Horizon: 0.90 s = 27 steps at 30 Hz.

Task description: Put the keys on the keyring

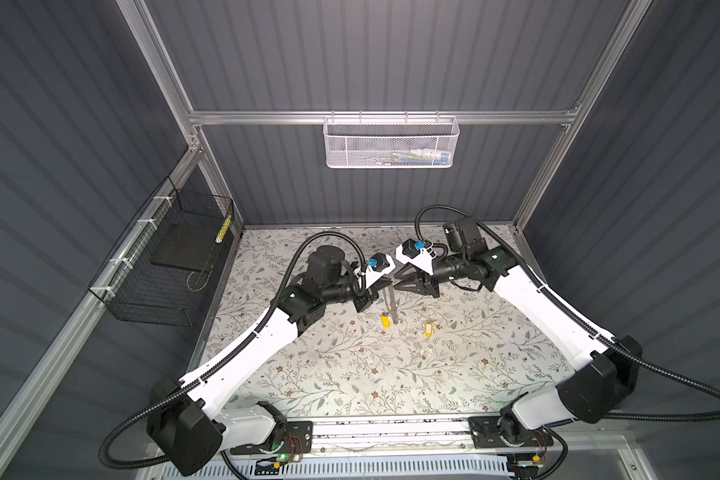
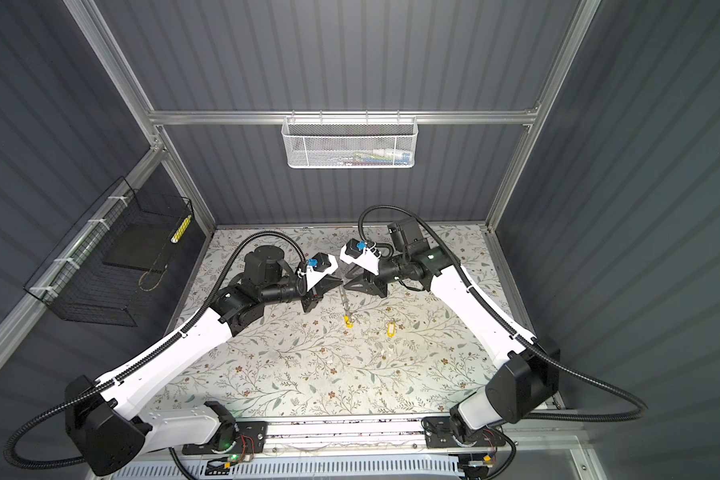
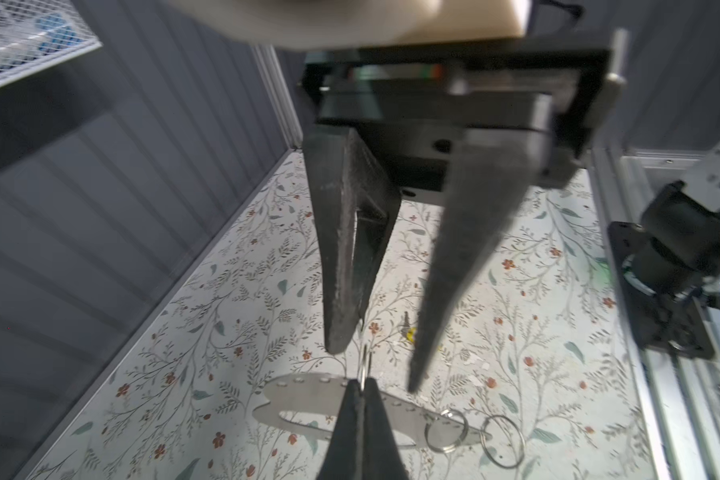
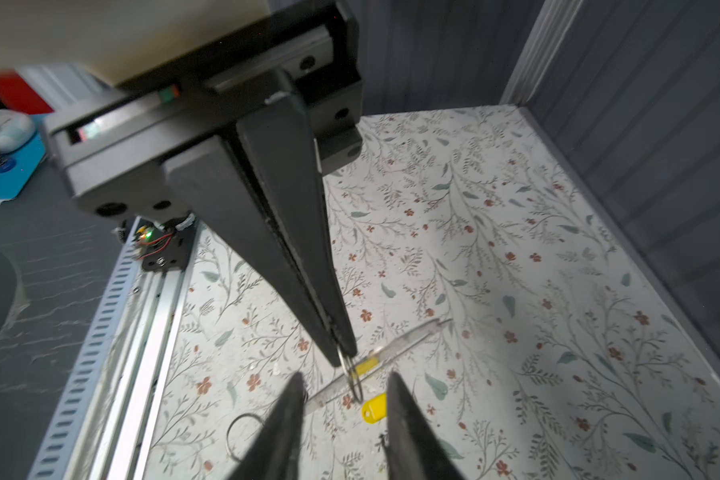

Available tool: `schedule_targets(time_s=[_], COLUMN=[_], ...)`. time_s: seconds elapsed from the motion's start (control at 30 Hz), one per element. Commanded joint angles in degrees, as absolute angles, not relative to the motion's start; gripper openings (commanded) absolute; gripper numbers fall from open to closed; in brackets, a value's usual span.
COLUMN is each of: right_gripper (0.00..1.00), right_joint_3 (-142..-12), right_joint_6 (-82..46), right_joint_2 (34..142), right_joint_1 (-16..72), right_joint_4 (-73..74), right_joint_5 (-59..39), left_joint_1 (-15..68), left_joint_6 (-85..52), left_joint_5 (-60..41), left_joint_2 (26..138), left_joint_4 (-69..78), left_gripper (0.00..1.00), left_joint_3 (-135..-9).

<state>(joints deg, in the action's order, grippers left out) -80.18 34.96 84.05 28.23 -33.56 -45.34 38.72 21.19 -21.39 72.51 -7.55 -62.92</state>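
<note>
My left gripper (image 3: 361,384) is shut on a small silvery split ring (image 3: 364,365), held above the table. My right gripper (image 4: 345,376) faces it, open, one finger on either side of that ring (image 4: 352,376) without touching it. Below them the keyring (image 3: 308,399), a flat grey oval loop, hangs above the floral table, with two more split rings (image 3: 447,428) at one end. In both top views the two yellow keys (image 1: 386,322) (image 1: 428,328) lie just in front of the grippers.
A white mesh basket (image 1: 391,143) hangs on the back wall. A black wire basket (image 1: 163,266) is fixed to the left wall. Grey panel walls close in the table (image 1: 350,374) on three sides, and the arms' base rail (image 1: 391,428) runs along its front edge.
</note>
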Motion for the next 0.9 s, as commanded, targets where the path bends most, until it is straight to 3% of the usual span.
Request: schedule_targets(time_s=[0.0, 0.1, 0.2, 0.47, 0.87], right_gripper=[0.54, 0.66, 0.7, 0.72, 0.69], right_joint_3=[-73.71, -68.88, -66.26, -64.07, -58.22], right_joint_6=[23.07, 16.52, 12.1, 3.01, -5.82], right_joint_2=[80.23, 77.85, 76.58, 78.04, 80.31], right_joint_1=[26.96, 26.01, 25.86, 25.74, 25.82], right_joint_4=[-19.29, -12.28, -8.61, -5.15, 2.65], right_joint_5=[-38.09, -33.51, -30.91, -26.31, -23.54], left_joint_1=[39.58, 41.04, 42.68, 43.06, 43.02], left_joint_6=[12.35, 6.07, 0.69, -8.7, -9.96], left_joint_5=[-9.06, -1.23, 6.47, 15.99, 21.69], left_joint_2=[71.71, 73.04, 75.79, 85.02, 86.44], left_joint_4=[3.42, 6.29, 4.82, -12.45, -16.22], left_gripper=[0.0, 0.0, 0.0, 0.0, 0.0], left_joint_3=[-59.79, -59.7, -62.03, -76.08, -80.01])
